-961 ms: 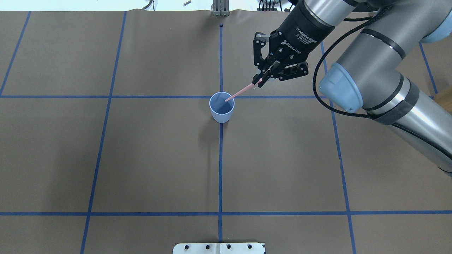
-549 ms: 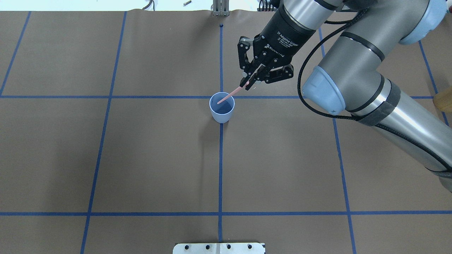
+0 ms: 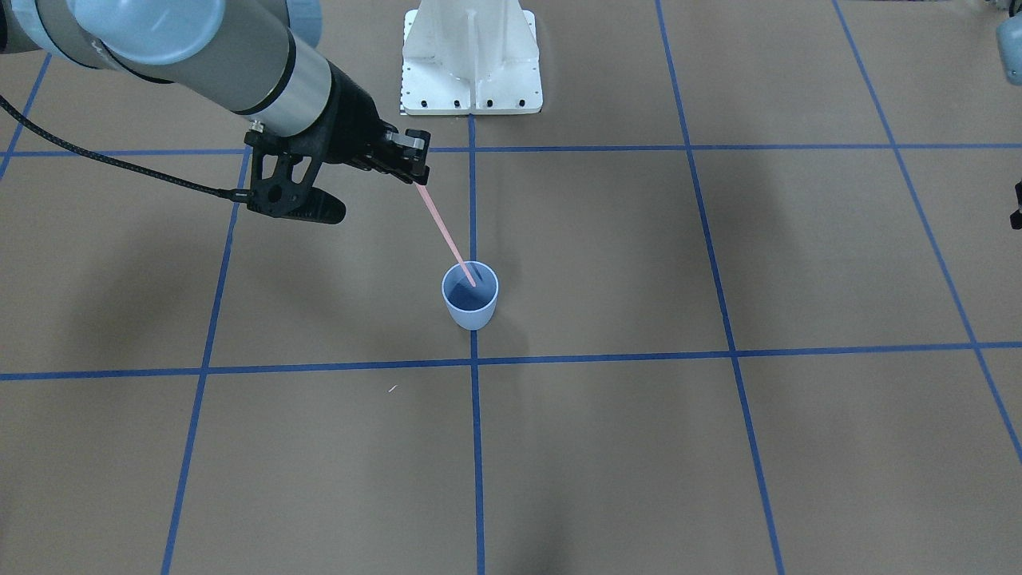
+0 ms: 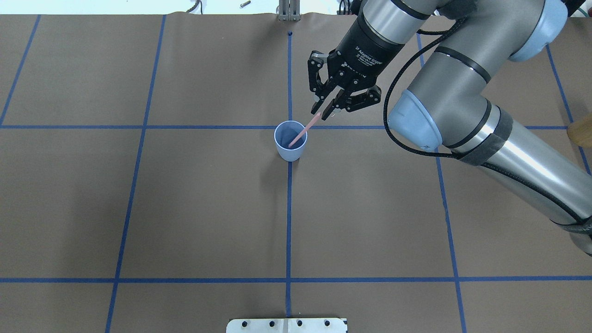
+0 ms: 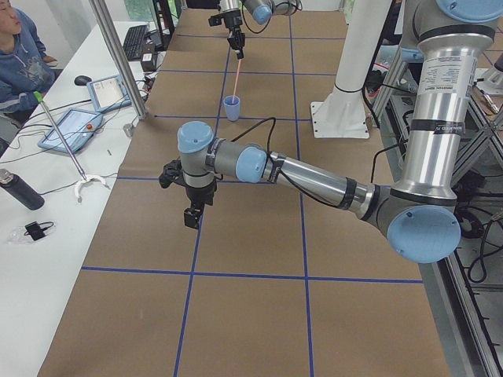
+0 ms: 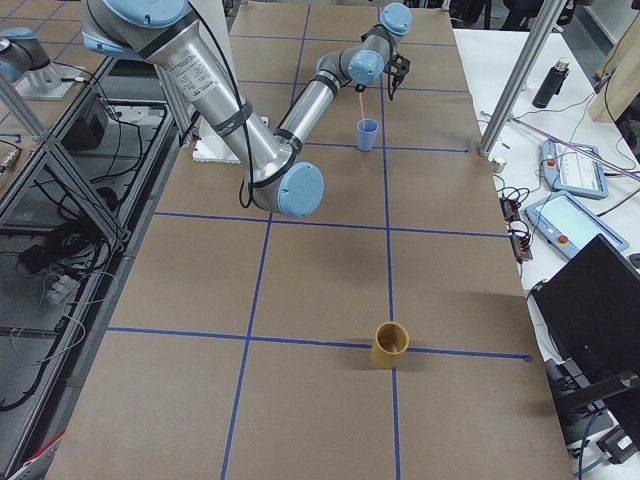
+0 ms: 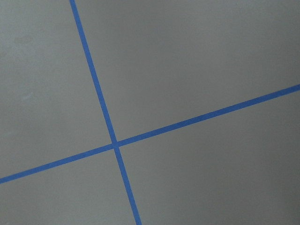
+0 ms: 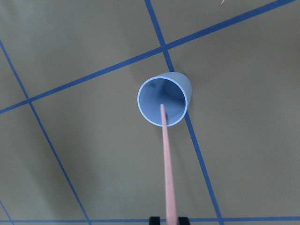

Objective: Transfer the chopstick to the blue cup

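Note:
The blue cup (image 4: pixel 290 151) stands upright on the centre tape line; it also shows in the front-facing view (image 3: pixel 471 315) and the right wrist view (image 8: pixel 182 83). My right gripper (image 4: pixel 321 113) is shut on the upper end of the pale pink chopstick (image 4: pixel 303 131), above and beyond the cup. The stick slants down, its lower tip inside the cup's mouth (image 3: pixel 447 231) (image 8: pixel 167 159). My left gripper (image 5: pixel 192 214) hangs low over the brown table far from the cup; I cannot tell whether it is open or shut.
A tan cup (image 6: pixel 390 345) stands near the table's right end, and it shows at the overhead view's edge (image 4: pixel 580 132). The white robot base plate (image 3: pixel 471 64) is behind the cup. A person (image 5: pixel 16 55) sits at the side table with tablets.
My right gripper has moved left toward the cup with the chopstick. The stick now points more steeply and its tip has gone a little deeper into the cup.

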Robot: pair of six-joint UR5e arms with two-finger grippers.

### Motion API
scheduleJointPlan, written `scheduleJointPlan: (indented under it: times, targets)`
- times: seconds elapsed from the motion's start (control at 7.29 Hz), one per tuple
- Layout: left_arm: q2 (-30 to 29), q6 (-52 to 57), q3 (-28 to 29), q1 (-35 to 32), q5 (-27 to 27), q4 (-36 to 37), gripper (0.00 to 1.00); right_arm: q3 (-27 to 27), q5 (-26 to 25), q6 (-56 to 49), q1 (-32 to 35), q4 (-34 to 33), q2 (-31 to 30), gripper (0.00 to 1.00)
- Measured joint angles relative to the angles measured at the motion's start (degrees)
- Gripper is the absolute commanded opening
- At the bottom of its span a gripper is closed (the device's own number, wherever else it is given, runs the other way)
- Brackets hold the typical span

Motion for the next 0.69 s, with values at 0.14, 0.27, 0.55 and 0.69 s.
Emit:
scheduleJointPlan:
  times: [0.14, 0.27, 0.55, 0.69]
  targets:
    - [0.0, 0.0, 0.0, 0.0, 0.0, 0.0, 0.99, -0.2, -0.4, 0.0, -0.3, 0.0, 0.0, 0.67]
    - [0.0, 0.0, 0.0, 0.0, 0.0, 0.0, 0.99, -0.7, -1.0, 0.0, -0.4, 0.9, 0.0, 0.67]
    - [0.0, 0.0, 0.2, 0.0, 0.0, 0.0, 0.99, -1.0, -1.2, 0.3, 0.7, 3.6, -0.7, 1.00]
    - [-0.2, 0.0, 0.5, 0.1, 0.0, 0.0, 0.99, 0.5, -1.0, 0.0, 3.2, 3.9, -3.4, 1.00]
